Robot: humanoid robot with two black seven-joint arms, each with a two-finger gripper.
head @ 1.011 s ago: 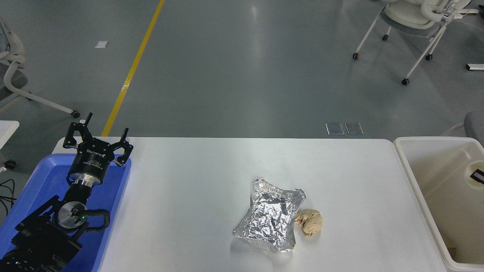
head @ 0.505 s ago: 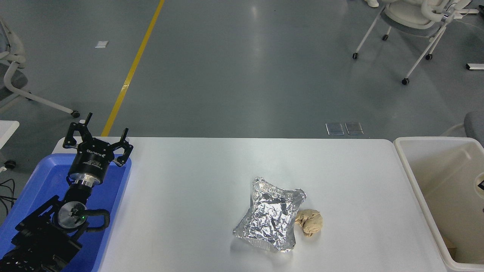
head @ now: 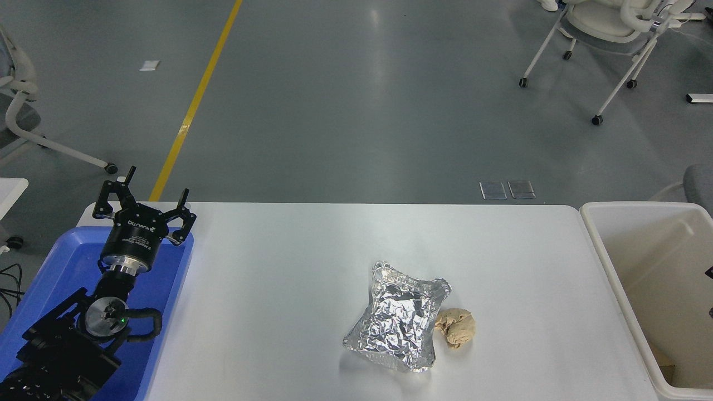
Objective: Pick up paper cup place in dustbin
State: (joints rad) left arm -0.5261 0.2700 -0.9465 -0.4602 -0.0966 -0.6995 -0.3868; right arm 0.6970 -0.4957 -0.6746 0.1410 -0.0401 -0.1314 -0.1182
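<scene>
The paper cup is out of view. The dustbin (head: 604, 253), a large off-white tub with beige inner walls, stands at the table's right end. Only thin black slivers of my right arm (head: 710, 272) show at the picture's right edge, over the dustbin; its gripper state cannot be seen. My left gripper (head: 143, 196) is open and empty, parked over the blue tray at the lower left.
A crinkled silver foil bag (head: 400, 317) lies right of the table's middle, with a crumpled tan paper ball (head: 457, 327) touching its right side. A blue plastic tray (head: 167, 278) sits at the left edge. A tan scrap (head: 664, 367) lies on the dustbin's floor.
One second ago the cup showed at the right edge over the dustbin with a black finger at it. It has since left the picture; only black slivers stay there.
</scene>
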